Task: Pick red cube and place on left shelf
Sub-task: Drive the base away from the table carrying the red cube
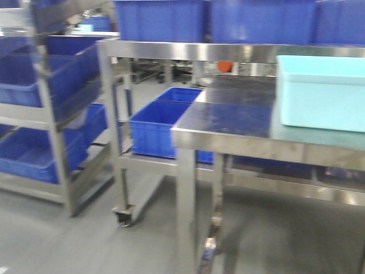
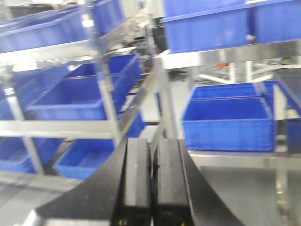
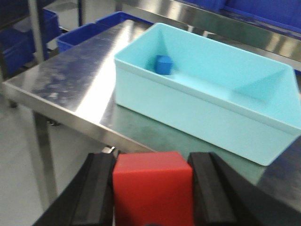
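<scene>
Left shelf (image 1: 61, 160): grey rack at far left of the front view, blue crates (image 1: 23, 85) on its tiers.
Left gripper (image 2: 151, 183): jaws pressed together, nothing between them, facing the rack.
Right gripper (image 3: 153, 200): clamped on the red cube (image 3: 151, 181), held in front of the steel table (image 3: 70, 80) edge. Cyan tub (image 3: 197, 117) is beyond it, with a blue cube (image 3: 164, 64) inside.
Step, as judged: cube picked, carry in hand.
Next: bring the cube left to a rack tier, then release.

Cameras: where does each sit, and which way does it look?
Front view: on the robot, facing the steel table and cyan tub; no robot parts.
Left wrist: behind the shut left claw, facing the left shelf.
Right wrist: behind the right claw holding the red cube, facing the tub.
Shared: front and right wrist see the tub.
</scene>
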Controlling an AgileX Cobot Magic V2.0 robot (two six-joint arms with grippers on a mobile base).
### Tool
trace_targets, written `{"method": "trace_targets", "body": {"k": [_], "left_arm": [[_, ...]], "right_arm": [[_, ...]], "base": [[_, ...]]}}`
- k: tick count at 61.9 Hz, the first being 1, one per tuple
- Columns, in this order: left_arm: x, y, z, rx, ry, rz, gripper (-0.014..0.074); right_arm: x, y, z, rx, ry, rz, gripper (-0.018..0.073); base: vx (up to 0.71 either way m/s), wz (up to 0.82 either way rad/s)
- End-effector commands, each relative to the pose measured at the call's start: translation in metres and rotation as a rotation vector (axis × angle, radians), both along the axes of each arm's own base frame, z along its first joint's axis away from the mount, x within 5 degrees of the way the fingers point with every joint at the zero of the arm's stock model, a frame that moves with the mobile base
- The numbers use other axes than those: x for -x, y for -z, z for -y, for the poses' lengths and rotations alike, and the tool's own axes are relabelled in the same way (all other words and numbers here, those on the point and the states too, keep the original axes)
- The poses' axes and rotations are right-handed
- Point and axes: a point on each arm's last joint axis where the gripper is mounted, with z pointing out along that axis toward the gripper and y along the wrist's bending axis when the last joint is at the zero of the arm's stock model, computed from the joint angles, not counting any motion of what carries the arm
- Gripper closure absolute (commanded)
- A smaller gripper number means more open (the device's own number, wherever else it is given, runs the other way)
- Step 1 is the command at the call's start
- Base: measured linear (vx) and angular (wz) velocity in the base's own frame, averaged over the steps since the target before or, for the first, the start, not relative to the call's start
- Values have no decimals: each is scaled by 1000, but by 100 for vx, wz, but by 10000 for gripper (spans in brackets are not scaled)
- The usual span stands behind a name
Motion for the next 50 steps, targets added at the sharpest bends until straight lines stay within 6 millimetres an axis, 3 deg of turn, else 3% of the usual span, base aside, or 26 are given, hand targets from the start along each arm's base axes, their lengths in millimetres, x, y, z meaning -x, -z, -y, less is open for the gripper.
{"method": "trace_targets", "body": {"k": [1,50], "left_arm": [[0,-1,0,5,4,69,491],[0,-1,0,5,4,69,491]], "right_arm": [[-2,-17,0,9,-2,117,494],[-2,-17,0,9,-2,115,494]], "base": [[-20,45],[-19,51]]}}
